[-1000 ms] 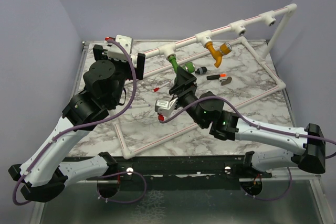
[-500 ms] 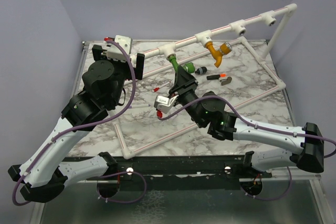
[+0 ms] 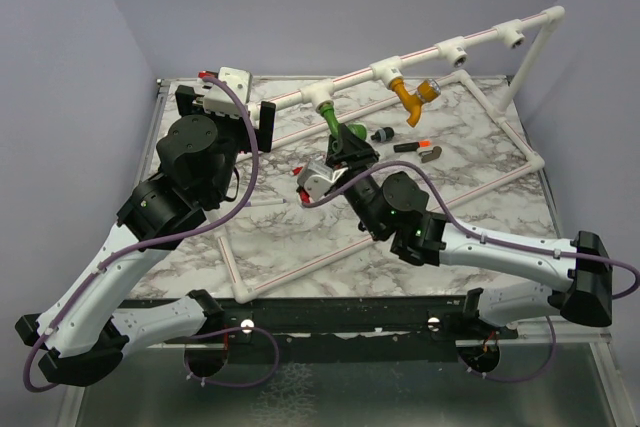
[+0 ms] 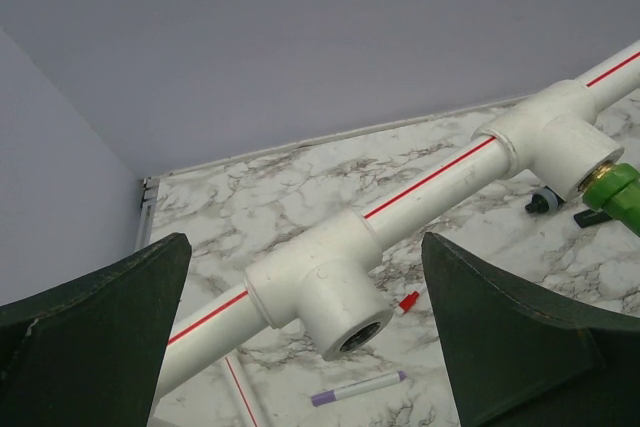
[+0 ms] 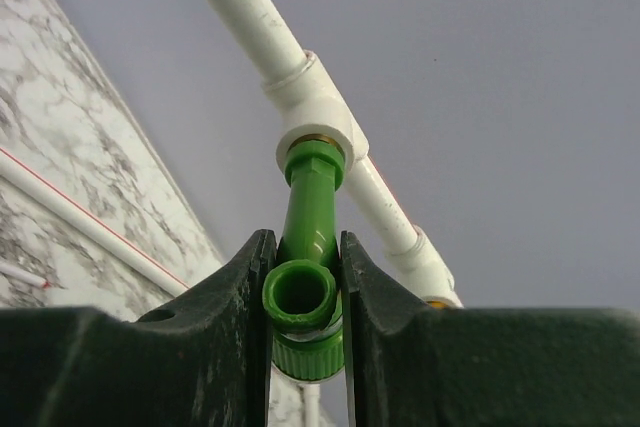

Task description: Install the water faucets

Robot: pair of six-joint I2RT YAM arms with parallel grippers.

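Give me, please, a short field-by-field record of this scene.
green curved plastic faucet: seated in a T-socket of the white red-striped pipe frame
right gripper: shut on the green faucet's round end
mustard-orange curved plastic faucet: hanging from the next T-socket
left gripper: open, holding nothing, facing an empty T-socket

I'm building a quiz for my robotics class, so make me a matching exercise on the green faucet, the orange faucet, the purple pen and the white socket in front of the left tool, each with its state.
Things:
1. bright green curved plastic faucet
2. mustard-orange curved plastic faucet
3. thin purple pen
4. white T-socket central in the left wrist view

States:
A. lying on the marble table
B. nothing in its opening
C. clamped in the right tool
D. hanging from the white pipe, no tool on it

Pairs: 1-C, 2-D, 3-A, 4-B
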